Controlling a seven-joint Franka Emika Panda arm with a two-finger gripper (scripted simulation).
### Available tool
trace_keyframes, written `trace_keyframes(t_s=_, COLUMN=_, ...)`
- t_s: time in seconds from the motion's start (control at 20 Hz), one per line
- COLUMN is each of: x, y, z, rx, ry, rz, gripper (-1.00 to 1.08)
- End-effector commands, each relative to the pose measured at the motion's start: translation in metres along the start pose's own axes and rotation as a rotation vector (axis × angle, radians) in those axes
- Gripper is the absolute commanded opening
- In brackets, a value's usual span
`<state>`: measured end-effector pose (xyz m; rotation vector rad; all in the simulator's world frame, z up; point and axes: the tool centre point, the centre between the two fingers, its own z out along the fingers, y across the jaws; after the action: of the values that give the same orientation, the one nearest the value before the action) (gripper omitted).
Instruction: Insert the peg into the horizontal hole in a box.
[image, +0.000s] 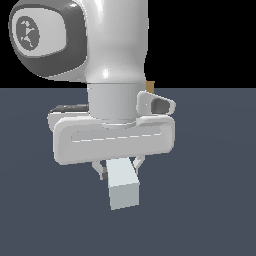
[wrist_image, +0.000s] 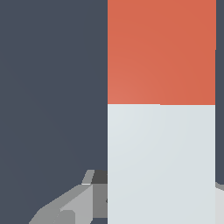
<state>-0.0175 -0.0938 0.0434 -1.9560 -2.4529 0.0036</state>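
In the exterior view I see my arm (image: 107, 55) filling the upper half of the picture, its white wrist and wide hand hanging over the dark grey-blue floor (image: 215, 190). Below the hand, the gripper (image: 118, 169) is clamped on the peg (image: 122, 187): a thin finger (image: 101, 172) shows on either side of the pale bar, pressed against it. The bar's square pale end points toward the camera, lifted off the floor as far as I can judge. Behind the arm, just past the small camera housing on the hand, a sliver of the tan box (image: 150, 86) peeks out near the floor's far edge. I cannot see its hole from here.

In the wrist view the peg (wrist_image: 162, 131) takes up most of the picture, pale grey-white near the camera and red-orange at the far end. A grey finger (wrist_image: 70, 205) sits against the pale section. Only the floor (wrist_image: 52, 87) lies beyond.
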Motion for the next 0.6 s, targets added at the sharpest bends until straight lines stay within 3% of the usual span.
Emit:
trace_keyframes(t_s=0.0, x=0.014, y=-0.01, z=-0.007, rx=-0.004, ry=-0.001, rz=0.049, gripper=-1.0)
trace_keyframes(t_s=0.55, x=0.081, y=-0.045, z=-0.027, rx=-0.005, ry=0.0, rz=0.258, gripper=-1.0)
